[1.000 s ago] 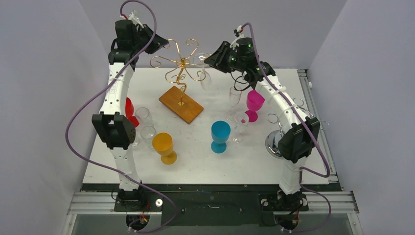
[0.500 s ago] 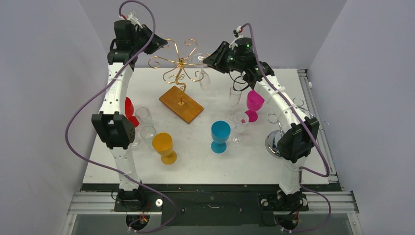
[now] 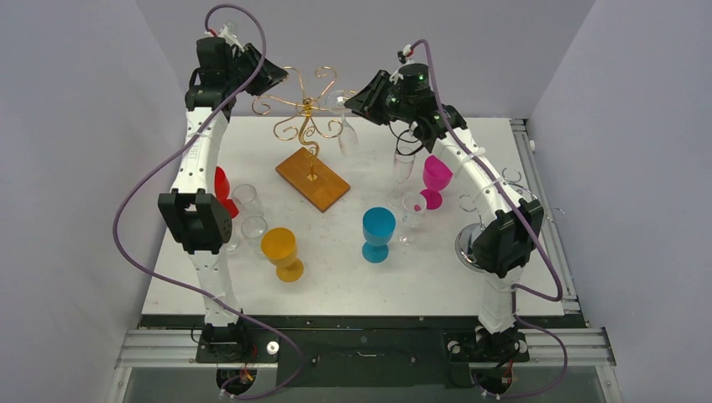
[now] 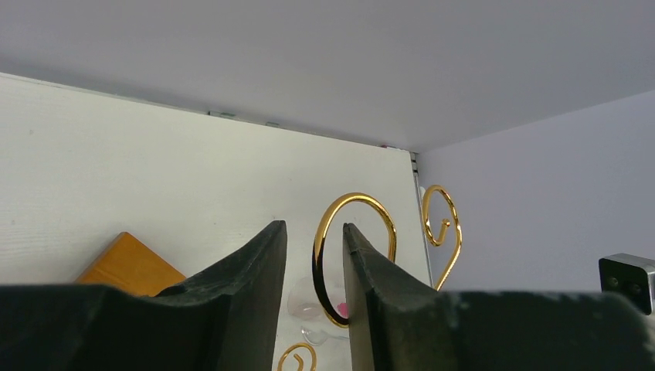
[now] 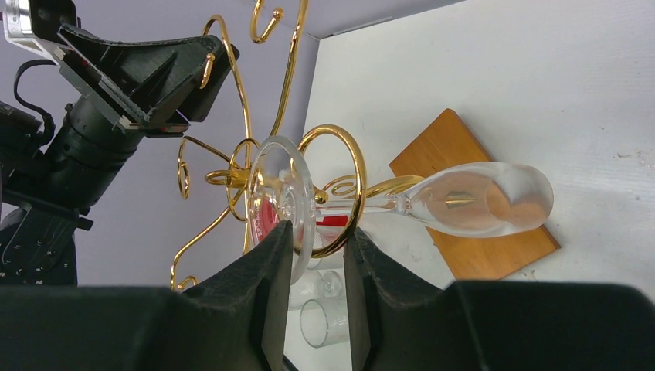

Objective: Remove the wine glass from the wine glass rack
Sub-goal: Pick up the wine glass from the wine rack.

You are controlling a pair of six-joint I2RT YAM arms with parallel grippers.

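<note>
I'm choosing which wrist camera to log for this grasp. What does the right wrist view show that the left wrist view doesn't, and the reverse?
Only the right wrist view: the wine glass hanging from the wine glass rack, its foot between the right end effector fingers, and the left end effector seen from outside, opening around a curl. Only the left wrist view: that end effector's own fingers straddling the curl, close up. Both: gold curls, the wooden base and the white table.
</note>
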